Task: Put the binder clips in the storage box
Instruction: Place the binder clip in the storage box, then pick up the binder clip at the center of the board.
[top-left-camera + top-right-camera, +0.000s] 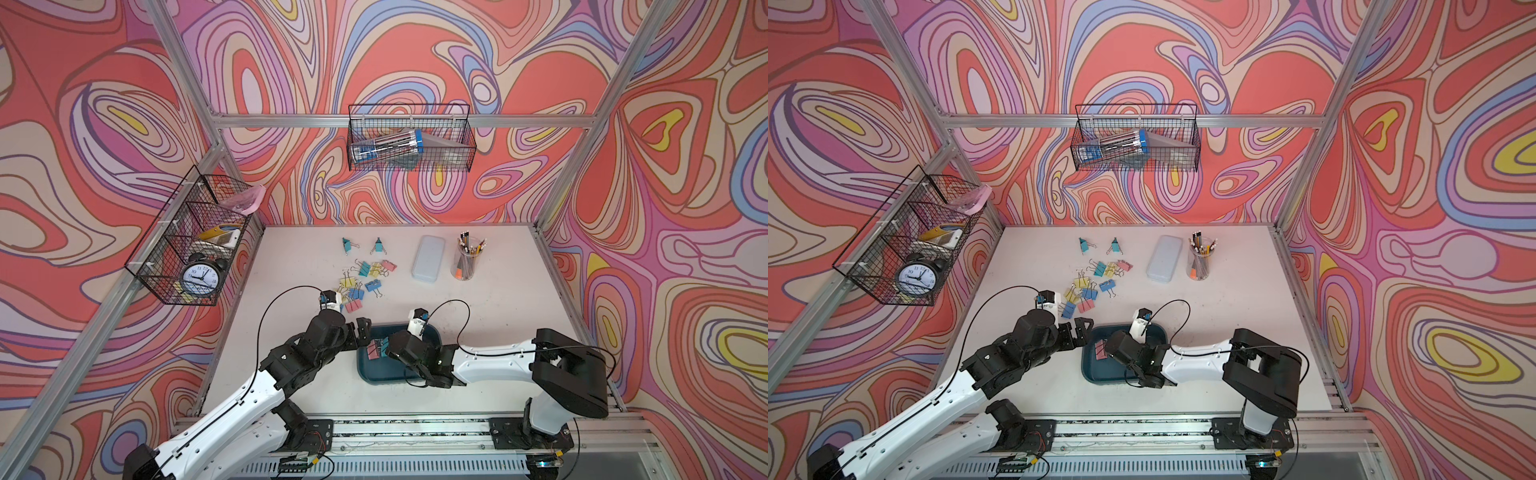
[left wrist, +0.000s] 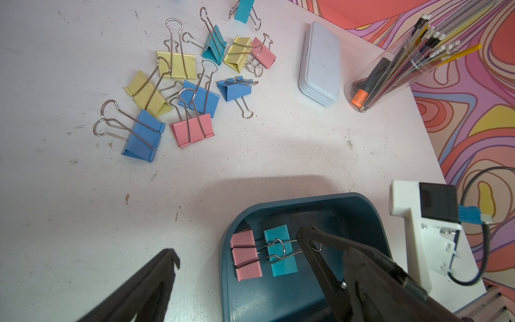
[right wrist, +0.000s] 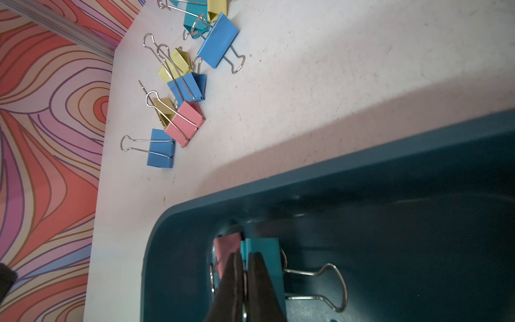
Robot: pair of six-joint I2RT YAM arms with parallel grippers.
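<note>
The dark teal storage box lies at the front of the table. A pink binder clip and a teal binder clip rest in its left end. My right gripper reaches down onto them. Its fingers stand a sliver apart with a wire handle glinting between; whether they pinch it is unclear. My left gripper hangs wide open over the box's left rim, holding nothing. Several loose clips lie behind the box.
Two more teal clips sit near the table's back. A pale oblong case and a clear pencil cup stand at the back right. Black wire baskets hang on the left wall and the back wall.
</note>
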